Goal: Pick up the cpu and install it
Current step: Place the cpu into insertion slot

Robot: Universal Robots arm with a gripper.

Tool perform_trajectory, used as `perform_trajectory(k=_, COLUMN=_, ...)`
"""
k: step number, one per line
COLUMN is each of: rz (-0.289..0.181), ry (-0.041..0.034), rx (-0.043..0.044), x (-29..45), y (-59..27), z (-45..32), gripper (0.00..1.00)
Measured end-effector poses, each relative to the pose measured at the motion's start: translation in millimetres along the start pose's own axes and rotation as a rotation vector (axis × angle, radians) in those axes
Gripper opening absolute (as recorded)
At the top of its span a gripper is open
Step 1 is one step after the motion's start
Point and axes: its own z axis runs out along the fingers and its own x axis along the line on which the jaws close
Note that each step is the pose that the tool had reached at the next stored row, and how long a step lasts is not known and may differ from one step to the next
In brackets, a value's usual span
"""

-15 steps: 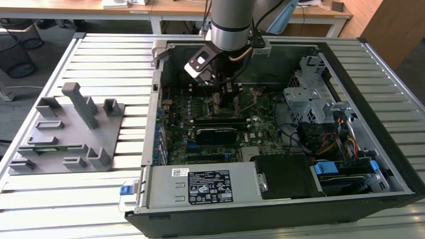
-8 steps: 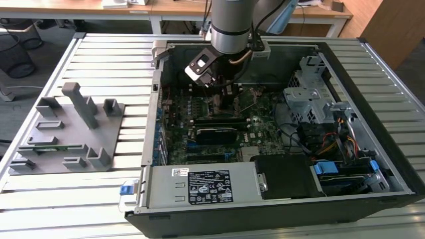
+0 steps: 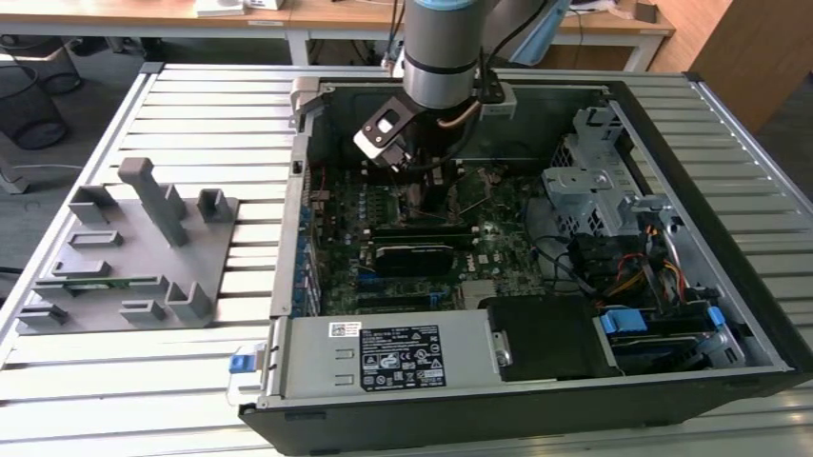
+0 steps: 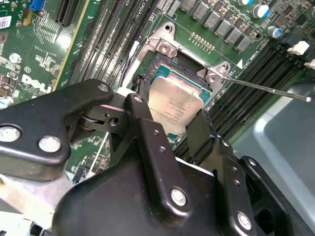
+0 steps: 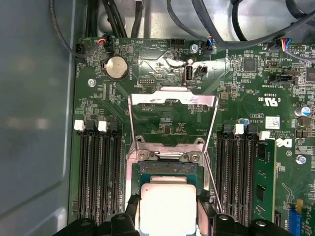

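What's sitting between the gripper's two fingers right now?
The cpu, flanked on two opposite edges by the fingers of the gripper, at the open socket. Both wrist views show it.

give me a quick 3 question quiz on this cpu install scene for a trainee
1. True or false: the gripper has a finger on each of two opposite edges of the cpu.
2. In the first wrist view, the metal load plate is: A) swung open, clear of the cpu; B) clamped shut over the cpu; C) held in the fingers.
3. Fill in: the grey fixture sits to the exterior view's ____ of the computer case.
Key: 1 true; 2 A; 3 left.
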Motion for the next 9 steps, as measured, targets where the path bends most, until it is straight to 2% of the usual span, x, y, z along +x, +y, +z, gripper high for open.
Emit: perform_trajectory(k=9, rz=0.003, ry=-0.0001, rx=-0.0001, x=-0.1, y=0.1, z=5.4, gripper=0.54)
